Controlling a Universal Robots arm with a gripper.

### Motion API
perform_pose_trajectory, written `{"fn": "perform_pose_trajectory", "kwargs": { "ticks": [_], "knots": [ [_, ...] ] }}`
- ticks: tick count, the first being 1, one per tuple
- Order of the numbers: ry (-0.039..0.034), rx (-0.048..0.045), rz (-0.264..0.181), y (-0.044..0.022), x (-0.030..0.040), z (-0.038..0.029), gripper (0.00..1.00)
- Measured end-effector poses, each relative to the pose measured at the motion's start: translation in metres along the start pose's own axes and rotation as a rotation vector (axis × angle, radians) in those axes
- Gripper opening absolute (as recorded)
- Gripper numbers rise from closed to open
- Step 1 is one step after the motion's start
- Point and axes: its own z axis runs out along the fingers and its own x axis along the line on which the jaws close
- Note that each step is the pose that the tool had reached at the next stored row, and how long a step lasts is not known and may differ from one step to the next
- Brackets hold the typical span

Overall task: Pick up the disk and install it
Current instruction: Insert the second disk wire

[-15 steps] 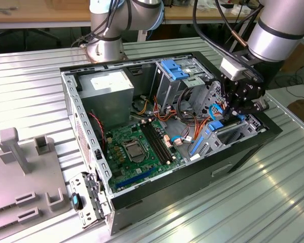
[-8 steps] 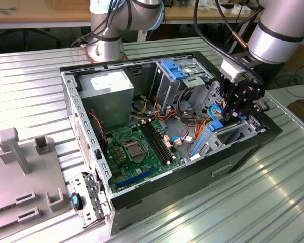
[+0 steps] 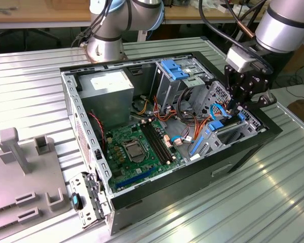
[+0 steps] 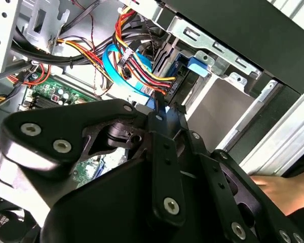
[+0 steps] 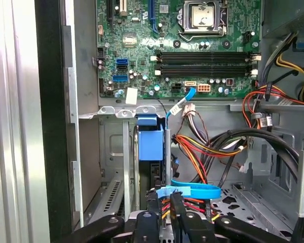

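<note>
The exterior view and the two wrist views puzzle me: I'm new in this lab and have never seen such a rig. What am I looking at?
The machine is a robot arm ending in a black gripper. The exterior view comes from a camera off the arm; both wrist views come from cameras riding near the gripper, looking down along it. On the ribbed metal table lies an open computer case with its green board showing. The gripper reaches into the drive bay at the exterior view's right. In the first wrist view, what looks like the blue-framed disk stands on edge in that bay, just ahead of the gripper. Whether the gripper holds it, I cannot tell.
</note>
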Motion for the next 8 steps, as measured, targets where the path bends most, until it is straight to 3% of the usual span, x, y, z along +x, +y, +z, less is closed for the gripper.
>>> {"fn": "perform_pose_trajectory", "kwargs": {
  "ticks": [2,4,8],
  "knots": [
    [0.0,0.0,0.0,0.0,0.0,-0.0001,0.22],
    [0.0,0.0,0.0,0.0,0.0,-0.0001,0.11],
    [-0.0002,0.0,0.0,0.0,0.0,-0.0001,0.11]
  ]
}}
